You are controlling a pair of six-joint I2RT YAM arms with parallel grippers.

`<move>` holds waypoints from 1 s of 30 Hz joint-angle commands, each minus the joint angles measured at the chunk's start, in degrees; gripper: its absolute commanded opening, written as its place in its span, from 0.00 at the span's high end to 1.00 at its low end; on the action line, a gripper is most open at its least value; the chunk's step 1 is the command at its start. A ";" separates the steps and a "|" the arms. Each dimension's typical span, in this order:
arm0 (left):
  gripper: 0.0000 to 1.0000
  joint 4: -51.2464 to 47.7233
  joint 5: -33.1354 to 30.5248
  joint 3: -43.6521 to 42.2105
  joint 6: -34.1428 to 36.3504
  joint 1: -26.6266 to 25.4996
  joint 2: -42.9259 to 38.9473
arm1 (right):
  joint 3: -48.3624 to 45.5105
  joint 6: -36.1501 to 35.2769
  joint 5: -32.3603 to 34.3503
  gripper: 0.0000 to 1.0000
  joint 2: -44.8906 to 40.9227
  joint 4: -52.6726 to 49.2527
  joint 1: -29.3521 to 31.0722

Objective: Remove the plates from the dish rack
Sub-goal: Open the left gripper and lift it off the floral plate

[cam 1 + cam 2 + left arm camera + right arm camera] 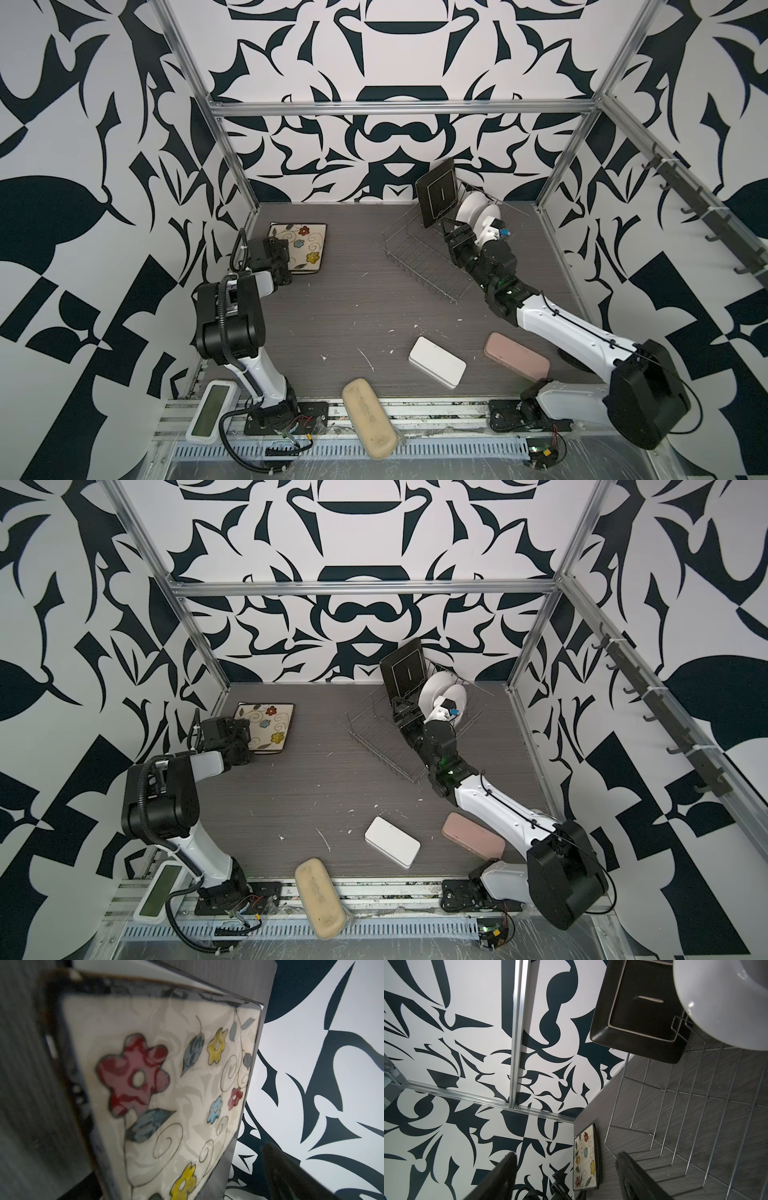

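Observation:
The silver wire dish rack (419,259) (374,735) (695,1095) sits at the back right of the table. A black square plate (438,193) (405,673) (639,1012) stands upright at its far end, with two white round plates (471,210) (436,685) (726,1001) just to its right. My right gripper (455,232) (405,715) (566,1176) is open above the rack, holding nothing. A square flower-printed plate (299,247) (268,727) (166,1084) (584,1159) lies flat at the back left, a dark edge showing under it. My left gripper (286,262) (248,742) is open at that plate's near edge, one finger (291,1178) clear of it.
Near the front lie a white rounded box (436,361) (392,841), a pink case (515,357) (473,835) and a beige case (370,417) (320,897). A white device with a greenish screen (210,411) rests by the left arm's base. Aluminium frame posts and patterned walls enclose the table.

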 commanded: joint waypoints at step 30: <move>0.01 -13.64 -5.07 -2.51 6.45 0.76 -9.13 | -1.75 -1.82 1.89 0.22 -5.98 -0.43 -0.17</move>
